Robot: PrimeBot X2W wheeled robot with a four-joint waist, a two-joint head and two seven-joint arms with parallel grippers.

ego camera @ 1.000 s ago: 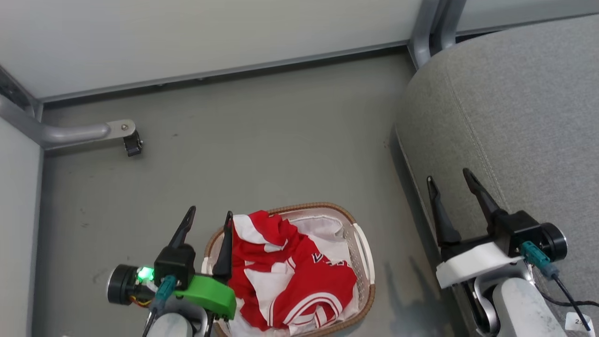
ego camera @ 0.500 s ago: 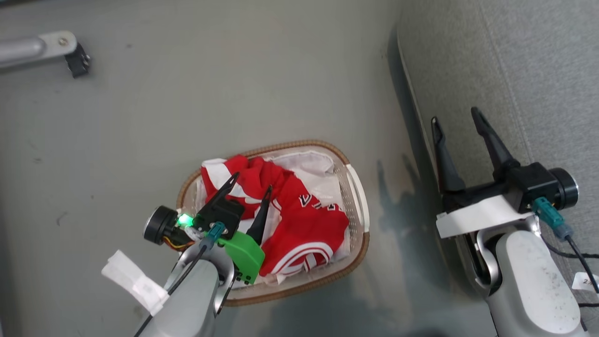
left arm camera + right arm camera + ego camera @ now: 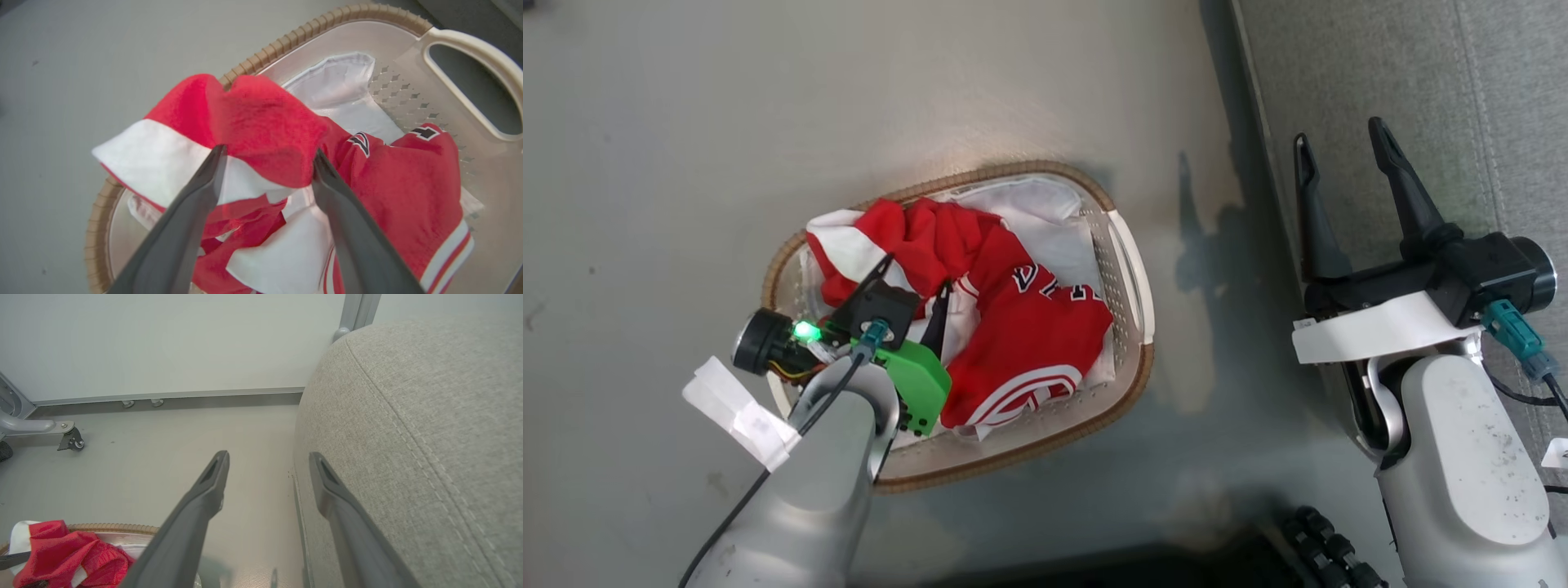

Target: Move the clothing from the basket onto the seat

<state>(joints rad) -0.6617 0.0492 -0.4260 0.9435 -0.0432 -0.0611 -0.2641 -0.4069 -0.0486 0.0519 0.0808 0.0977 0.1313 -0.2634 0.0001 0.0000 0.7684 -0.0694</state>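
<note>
Red clothing (image 3: pixel 265 134) straddled by spread left gripper (image 3: pixel 269 152); right wrist view adds castor (image 3: pixel 71 441).

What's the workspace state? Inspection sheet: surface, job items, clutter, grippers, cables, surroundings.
Surface: grey floor, faint marks.
Job's things: basket on the floor beside the seat; red clothing heaped inside it, none on the seat part in view.
Clutter: nothing seen.
Grippers: left gripper open, straddling a red fold; right gripper open, holding nothing, over the seat edge.
Cables: black cable along the left forearm; teal plug at the right wrist.
Surroundings: pale wall, castor on a metal leg.
</note>
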